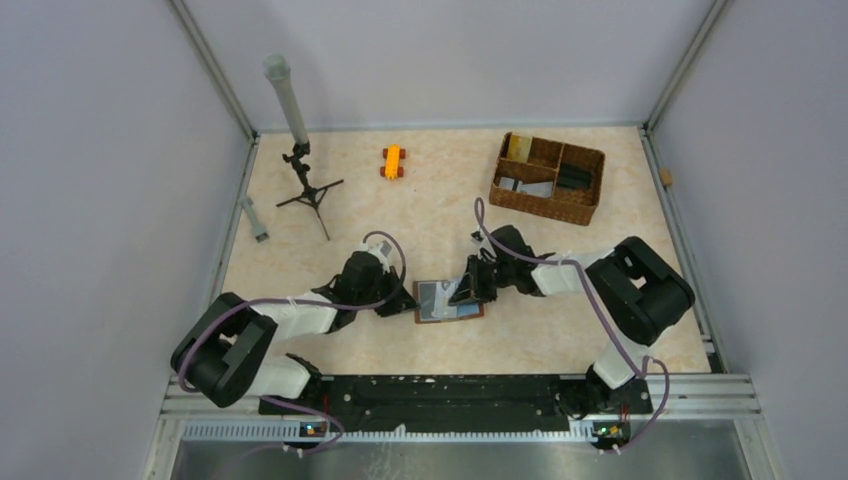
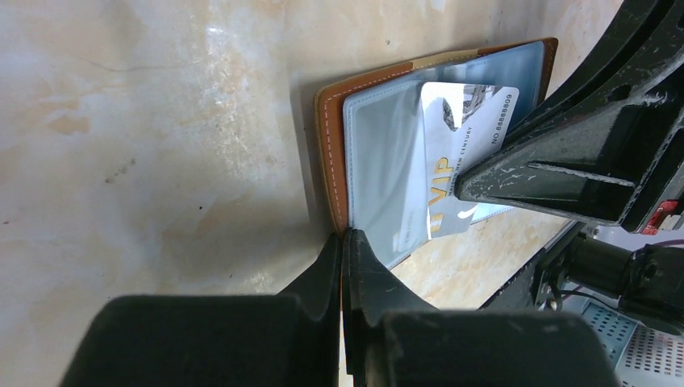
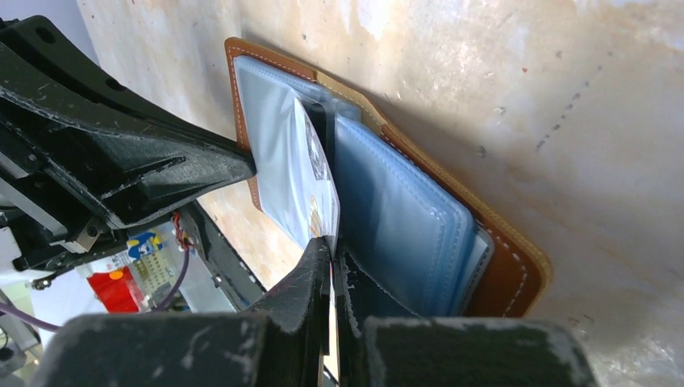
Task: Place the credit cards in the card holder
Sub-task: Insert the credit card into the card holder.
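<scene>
Woven basket (image 1: pixel 545 208): sits at the far right of the surface (image 1: pixel 420 215), well apart from both hands. We count three compartments.
Basket contents: a gold card (image 1: pixel 520 148) in the far-left compartment, a grey card (image 1: pixel 528 186) in the near-left one, a black card (image 1: pixel 575 178) in the right one.
Card holder (image 1: pixel 440 305): lies open near the arms' bases, between the two hands, with the brown cover down and the blue-clear sleeves up.
Holder contents: a silver card (image 2: pixel 464 145) with gold "VIP" lettering sits partly among the sleeves. We cannot tell whether it is inside a pocket.
Left hand (image 2: pixel 345 242): closed, with its tips touching the holder's left edge where cover and sleeve meet. We cannot tell whether anything is pinched between them.
Right hand (image 3: pixel 331 246): closed on the silver card's edge, over the holder's middle.
Top view only: the basket, a tripod (image 1: pixel 310 195) carrying a grey tube (image 1: pixel 285 95), and an orange toy (image 1: pixel 392 162) on the far side.
Left wrist view only: the silver card's printed face and its number.
Right wrist view only: the silver card nearly edge-on, tilted up from the sleeves, and the stacked sleeves of the holder's right half.
</scene>
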`<state>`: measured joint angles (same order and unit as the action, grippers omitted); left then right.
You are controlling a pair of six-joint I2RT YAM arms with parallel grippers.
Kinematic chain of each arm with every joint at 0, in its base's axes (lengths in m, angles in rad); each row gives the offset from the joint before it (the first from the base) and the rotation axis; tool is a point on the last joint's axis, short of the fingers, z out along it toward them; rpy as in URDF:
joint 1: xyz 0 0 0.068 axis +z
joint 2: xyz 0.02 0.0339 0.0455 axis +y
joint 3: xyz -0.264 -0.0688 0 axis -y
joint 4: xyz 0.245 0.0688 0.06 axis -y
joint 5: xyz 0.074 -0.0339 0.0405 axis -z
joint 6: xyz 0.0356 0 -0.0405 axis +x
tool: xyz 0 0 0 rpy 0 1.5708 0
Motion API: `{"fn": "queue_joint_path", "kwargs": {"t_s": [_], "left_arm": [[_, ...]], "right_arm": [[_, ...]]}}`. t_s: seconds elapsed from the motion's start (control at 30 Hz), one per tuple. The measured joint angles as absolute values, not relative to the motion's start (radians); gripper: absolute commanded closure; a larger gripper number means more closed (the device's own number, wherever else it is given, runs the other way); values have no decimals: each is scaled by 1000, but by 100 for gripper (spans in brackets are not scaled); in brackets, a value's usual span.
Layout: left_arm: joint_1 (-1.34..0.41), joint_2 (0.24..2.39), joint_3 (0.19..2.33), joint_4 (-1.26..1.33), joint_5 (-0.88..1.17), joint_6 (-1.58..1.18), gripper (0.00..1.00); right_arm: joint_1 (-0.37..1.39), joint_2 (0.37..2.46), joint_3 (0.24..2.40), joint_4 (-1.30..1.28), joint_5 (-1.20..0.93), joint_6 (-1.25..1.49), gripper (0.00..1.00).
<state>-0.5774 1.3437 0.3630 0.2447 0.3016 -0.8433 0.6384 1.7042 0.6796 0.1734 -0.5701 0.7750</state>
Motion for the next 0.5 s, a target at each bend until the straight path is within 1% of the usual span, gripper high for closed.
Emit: {"fn": "queue_joint_path", "kwargs": {"t_s": [0.5], "left_arm": [[-583,1364,372,260,297,-847,100]], "right_arm": [[646,1618,634,128,-487,807,100]]}}
